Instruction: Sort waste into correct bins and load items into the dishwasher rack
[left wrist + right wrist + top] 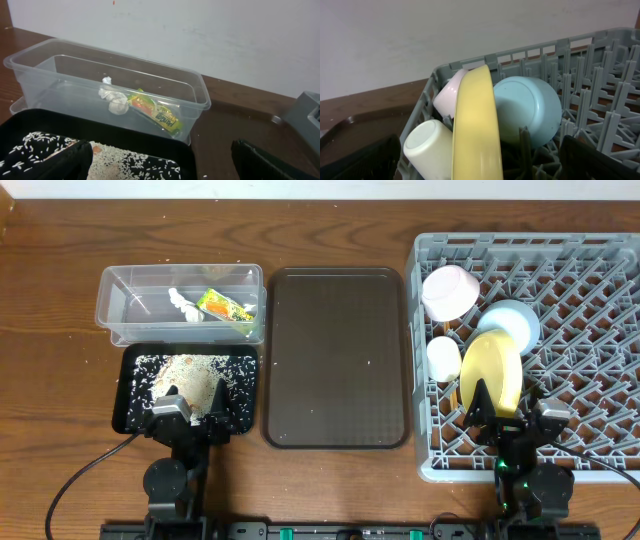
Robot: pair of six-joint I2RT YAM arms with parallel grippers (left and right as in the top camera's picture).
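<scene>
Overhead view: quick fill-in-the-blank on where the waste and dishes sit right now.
1. The snack wrapper lies inside the ____ plastic tub.
2. The rice grains are piled in the ____ tray.
3. The ____ plate stands on edge in the rack.
Missing words: clear; black; yellow.

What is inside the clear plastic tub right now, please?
A crumpled white paper scrap and a snack wrapper lie side by side in the clear tub. The floor beneath them is bare.
</scene>
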